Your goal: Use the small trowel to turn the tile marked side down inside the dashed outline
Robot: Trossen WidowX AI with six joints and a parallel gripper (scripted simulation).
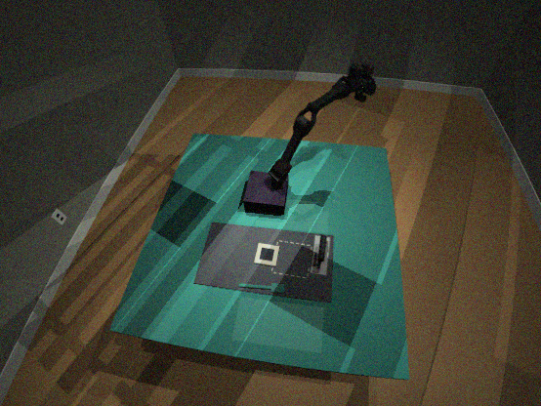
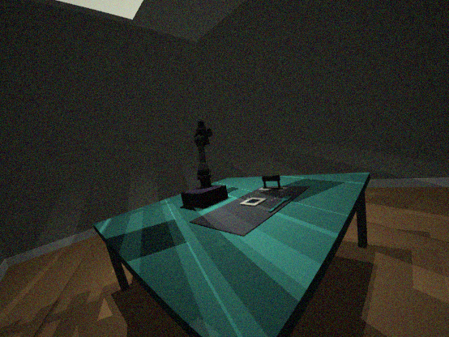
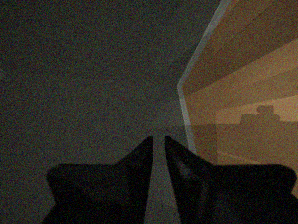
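Observation:
My gripper [image 1: 361, 92] [image 3: 158, 140] is high above and beyond the table's back edge, far from the mat. Its fingers are nearly together, with a narrow gap and nothing between them. The tile [image 1: 258, 255] [image 2: 244, 202], a pale square border around a dark centre, lies flat on the dark grey mat [image 1: 225, 259] [image 2: 227, 220], at the left side of the dashed outline [image 1: 308, 277] in the top view. The teal trowel [image 1: 256, 286] [image 2: 280, 203] lies near the mat's front edge, hard to make out in shadow. The wrist view shows neither tile nor trowel.
A black raised bar [image 1: 320, 251] [image 2: 271, 178] stands on a pale plate at the mat's right end in the top view. The arm's dark purple base block [image 1: 264, 190] [image 2: 204, 196] is behind the mat on the teal table [image 1: 361, 195] [image 2: 203, 259]. Patchy shadows cross everything.

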